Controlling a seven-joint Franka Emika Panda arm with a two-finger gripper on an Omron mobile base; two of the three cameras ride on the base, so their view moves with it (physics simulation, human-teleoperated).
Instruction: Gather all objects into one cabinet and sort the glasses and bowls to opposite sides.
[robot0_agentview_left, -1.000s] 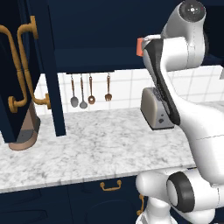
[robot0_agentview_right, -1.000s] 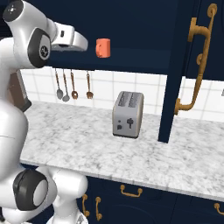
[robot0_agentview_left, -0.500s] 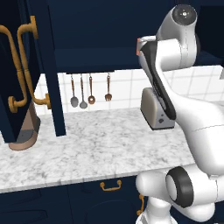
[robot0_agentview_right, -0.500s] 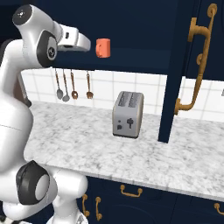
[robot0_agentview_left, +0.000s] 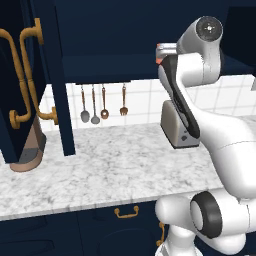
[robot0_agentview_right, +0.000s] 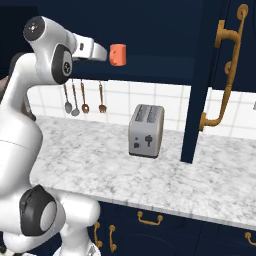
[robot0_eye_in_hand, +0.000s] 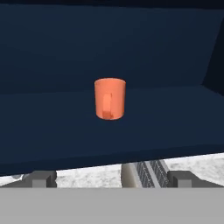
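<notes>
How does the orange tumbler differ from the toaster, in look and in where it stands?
The tumbler is orange and round; the toaster is grey and boxy. The tumbler is much smaller than the toaster. The tumbler stands on the navy cabinet shelf; the toaster stands below on the marble counter. Both stand upright.

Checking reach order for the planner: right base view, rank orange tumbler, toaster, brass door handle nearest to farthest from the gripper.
1. Orange tumbler: on the cabinet shelf, just ahead of the open gripper.
2. Toaster: on the counter, below and right of it.
3. Brass door handle: on the open door, far right.
</notes>
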